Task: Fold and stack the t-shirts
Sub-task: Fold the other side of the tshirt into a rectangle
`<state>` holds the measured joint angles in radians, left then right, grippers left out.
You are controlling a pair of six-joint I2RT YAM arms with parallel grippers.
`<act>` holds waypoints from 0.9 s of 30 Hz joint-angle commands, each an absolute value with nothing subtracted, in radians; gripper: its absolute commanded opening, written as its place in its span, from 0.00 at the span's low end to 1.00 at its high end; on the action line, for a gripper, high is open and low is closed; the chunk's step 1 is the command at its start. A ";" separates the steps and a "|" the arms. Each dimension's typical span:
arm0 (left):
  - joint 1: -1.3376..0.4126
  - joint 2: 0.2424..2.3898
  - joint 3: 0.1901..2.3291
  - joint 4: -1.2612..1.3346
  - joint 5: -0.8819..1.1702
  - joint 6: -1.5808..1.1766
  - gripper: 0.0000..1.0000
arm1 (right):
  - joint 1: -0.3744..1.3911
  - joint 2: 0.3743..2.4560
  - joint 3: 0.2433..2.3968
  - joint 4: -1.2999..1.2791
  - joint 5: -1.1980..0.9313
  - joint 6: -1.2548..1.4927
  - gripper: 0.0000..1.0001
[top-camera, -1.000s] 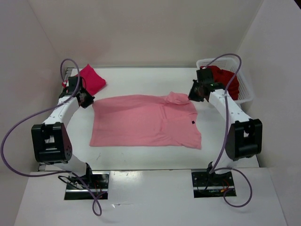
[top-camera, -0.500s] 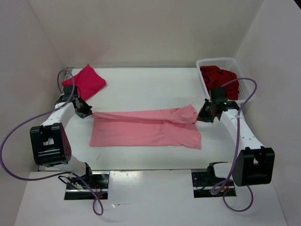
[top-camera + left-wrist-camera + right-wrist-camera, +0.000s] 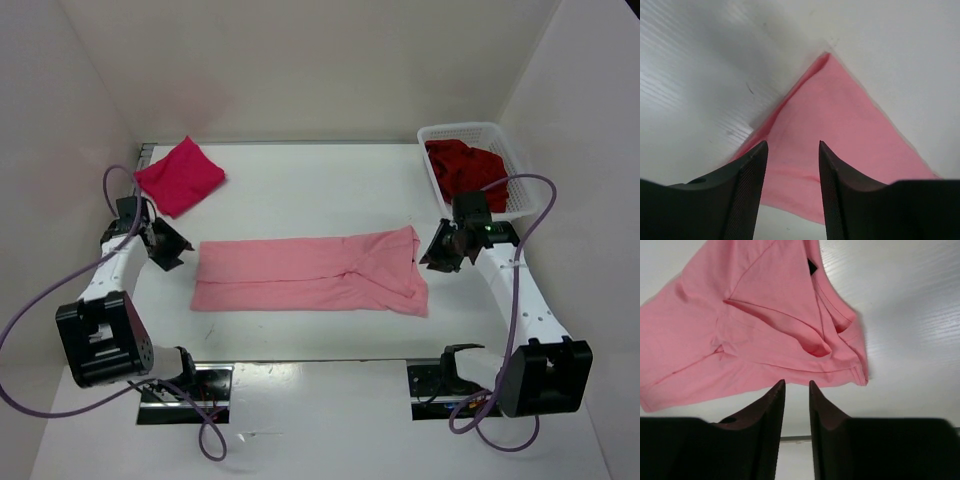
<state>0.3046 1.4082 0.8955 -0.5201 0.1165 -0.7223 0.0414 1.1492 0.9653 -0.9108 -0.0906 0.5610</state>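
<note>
1. Three shirts showed from the top camera. The salmon shirt [image 3: 310,275] lay doubled lengthwise as a long band on the middle of the bench [image 3: 320,190]. The crimson-pink shirt [image 3: 181,176] sat compact beyond its left end, probably the start of the stack. The dark red shirt [image 3: 466,165] lay heaped in the basket [image 3: 500,135] beyond its right end, not yet folded. The left pincer [image 3: 168,245] hovered just off the salmon shirt's left end and the right pincer [image 3: 437,250] just off its right end, placed, I judge, to work both ends evenly.
2. Left wrist view: the left pincer's jaws stood apart and gripped nothing, with a corner of the salmon shirt flat beyond them.
3. Right wrist view: the right pincer's jaws were slightly parted and empty, just off the salmon shirt's sleeve-and-collar end.
</note>
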 commanded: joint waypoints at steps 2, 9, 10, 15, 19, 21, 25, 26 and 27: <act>0.270 1.310 0.949 -0.523 0.140 -0.715 0.52 | 0.086 1.172 1.023 -0.858 -0.091 0.555 0.25; 0.030 1.446 0.960 -0.382 0.158 -0.733 0.52 | 0.331 1.458 1.089 -0.588 -0.015 0.583 0.05; 0.014 1.510 0.960 -0.382 0.158 -0.742 0.52 | 0.351 1.503 1.109 -0.571 0.000 0.568 0.12; -0.011 1.624 0.971 -0.321 0.167 -0.753 0.49 | 0.417 1.702 1.178 -0.486 0.070 0.545 0.36; -0.031 1.655 0.951 -0.287 0.176 -0.762 0.49 | 0.426 1.773 1.201 -0.457 0.080 0.535 0.45; -0.031 1.655 0.942 -0.287 0.176 -0.762 0.49 | 0.437 1.793 1.210 -0.457 0.080 0.526 0.45; -0.031 1.666 0.942 -0.278 0.176 -0.762 0.48 | 0.446 1.804 1.210 -0.477 0.106 0.526 0.39; -0.031 1.680 0.942 -0.278 0.176 -0.762 0.48 | 0.446 1.804 1.210 -0.491 0.106 0.526 0.37; -0.031 1.689 0.942 -0.278 0.176 -0.762 0.48 | 0.446 1.804 1.210 -0.502 0.106 0.526 0.35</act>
<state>-0.0273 1.6585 0.9443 -0.3077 0.1627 -0.7452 0.4347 1.7996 1.1675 -0.5053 0.0692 0.5369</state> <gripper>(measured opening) 0.483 0.361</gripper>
